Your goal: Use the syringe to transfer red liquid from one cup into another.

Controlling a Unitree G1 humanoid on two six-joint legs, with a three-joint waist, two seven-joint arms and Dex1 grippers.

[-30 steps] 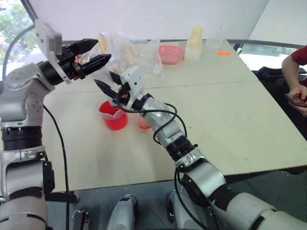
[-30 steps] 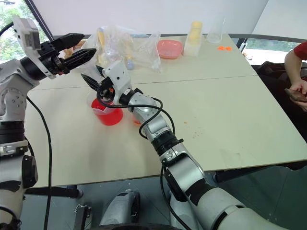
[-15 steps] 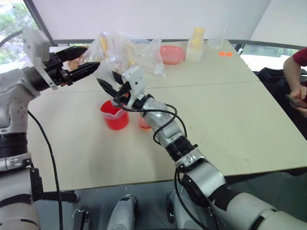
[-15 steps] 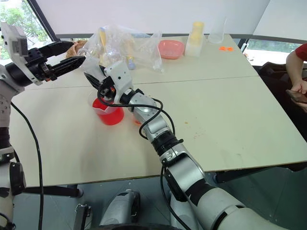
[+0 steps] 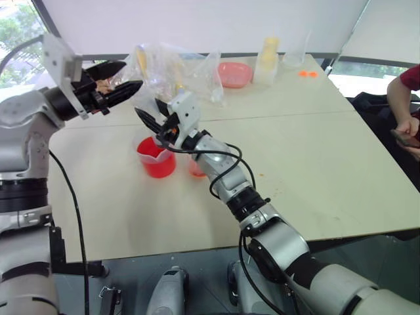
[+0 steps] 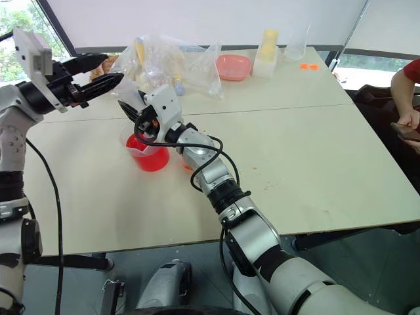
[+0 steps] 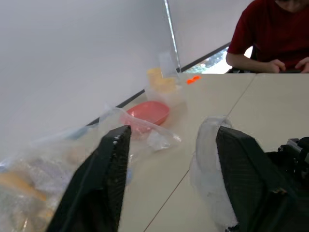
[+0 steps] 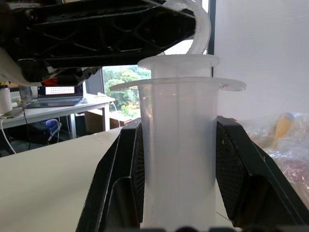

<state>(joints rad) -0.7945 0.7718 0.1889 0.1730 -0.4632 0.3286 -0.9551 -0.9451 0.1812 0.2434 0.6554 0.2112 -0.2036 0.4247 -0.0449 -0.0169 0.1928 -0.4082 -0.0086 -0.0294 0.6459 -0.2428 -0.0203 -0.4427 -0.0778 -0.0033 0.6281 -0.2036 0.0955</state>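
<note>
**A:** Start with the biggest thing. What's in front of you?

**B:** A pale table [image 5: 315, 164] made of boards set edge to edge. At its right edge a person in a red sleeve [image 5: 410, 75] is sitting. A crumpled clear bag [image 5: 177, 69] lies at the far side. Next to the bag is a pink bowl [image 5: 232, 73], and a yellow stack [image 5: 267, 56] stands past the bowl.

**A:** And the cups?

**B:** The wide beaker [image 5: 157, 164] stands on the table under my two pincers, with red liquid [image 5: 152, 152] in it. The smaller cup [image 5: 196, 169] is just beside the beaker. My right forearm partly hides it, and it shows red too.

**A:** Where is the syringe?

**B:** The syringe [image 8: 177, 159] is in my right pincer [image 8: 177, 145], held up above the beaker. My two black fingers press its clear barrel from both sides, just below the flange. The white plunger [image 8: 178, 61] sits a little above the flange. I can't see the tip.

**A:** And your left pincer?

**B:** My left pincer [image 5: 131, 75] is up by the plunger end, close over my right one. Its fingers stand apart. The cloudy loop [image 7: 208, 159] at the plunger's top lies against one finger [image 7: 241, 174], and the other finger is clear of it. Nothing is clamped between them.
</note>
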